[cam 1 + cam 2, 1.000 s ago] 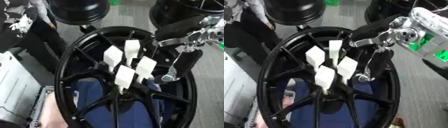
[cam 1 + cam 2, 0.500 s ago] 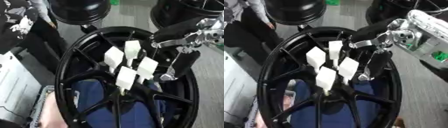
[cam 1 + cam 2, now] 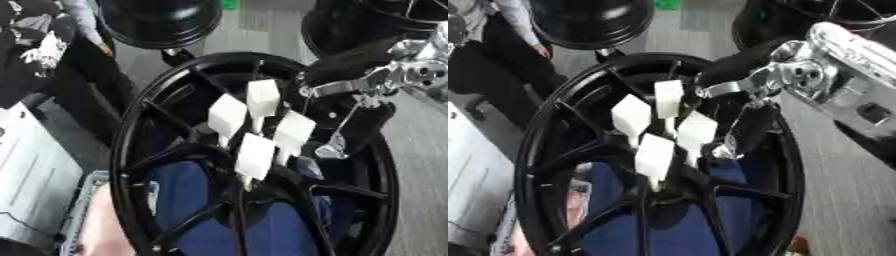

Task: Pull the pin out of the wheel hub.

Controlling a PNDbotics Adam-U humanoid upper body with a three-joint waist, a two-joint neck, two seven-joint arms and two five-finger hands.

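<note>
The hub (image 3: 149, 150) is glossy black, its four pins (image 3: 262, 127) white. The right hand (image 3: 750, 125) is black and silver; beside its fingers, blue cloth (image 3: 280, 230).

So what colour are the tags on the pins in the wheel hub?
White: four chunky white tags cluster at the hub of the black wheel, clearest in the left eye view.

Wheel hub (image 3: 140, 125) lower rim beyond the frame edge.

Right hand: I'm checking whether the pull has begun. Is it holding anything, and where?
Nothing yet. The right hand hangs beside the white pins at the hub, fingers pointing down, none gripped.
</note>
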